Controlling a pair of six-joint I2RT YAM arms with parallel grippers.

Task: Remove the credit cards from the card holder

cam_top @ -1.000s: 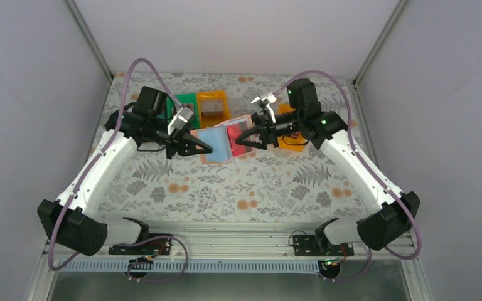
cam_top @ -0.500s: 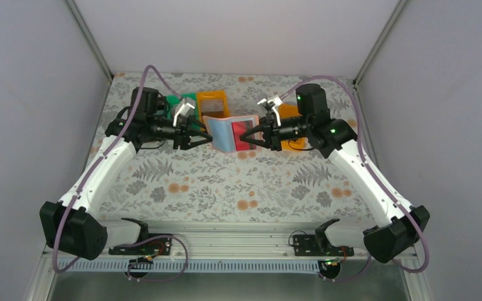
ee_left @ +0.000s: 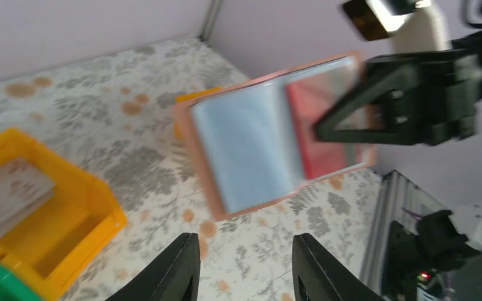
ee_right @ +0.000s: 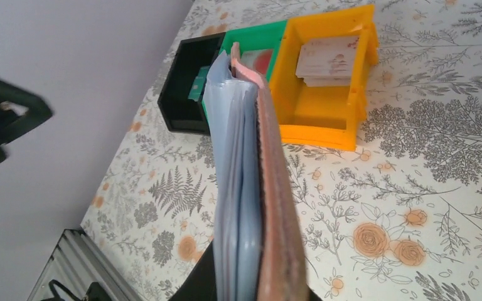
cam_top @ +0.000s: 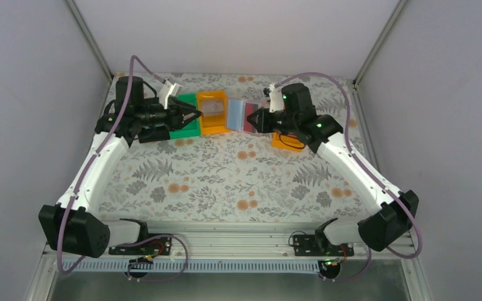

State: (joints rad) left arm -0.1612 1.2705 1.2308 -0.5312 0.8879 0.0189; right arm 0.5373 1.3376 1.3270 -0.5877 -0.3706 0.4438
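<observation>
The card holder (cam_top: pixel 237 115) hangs open above the table, brownish-pink outside with pale blue sleeves. My right gripper (cam_top: pixel 257 120) is shut on its right edge. A dark red credit card (ee_left: pixel 322 135) shows in a sleeve near those fingers. In the right wrist view the card holder (ee_right: pixel 260 188) appears edge-on, rising from between the fingers of the right gripper (ee_right: pixel 251 291). My left gripper (cam_top: pixel 192 115) hovers over the green bin, apart from the holder. In its own view the left gripper (ee_left: pixel 245 241) is open with nothing between its fingers, and the card holder (ee_left: pixel 257 141) floats ahead.
A black bin (ee_right: pixel 185 88), a green bin (ee_right: pixel 254 53) and an orange bin (ee_right: pixel 326 94) stand in a row at the back. The orange one holds pale cards (ee_right: pixel 329 58). Another orange bin (cam_top: pixel 287 142) sits under the right arm.
The left gripper opened, let go of the card holder and drew back left over the bins. The right gripper shut on the holder and lowered it toward the back.
</observation>
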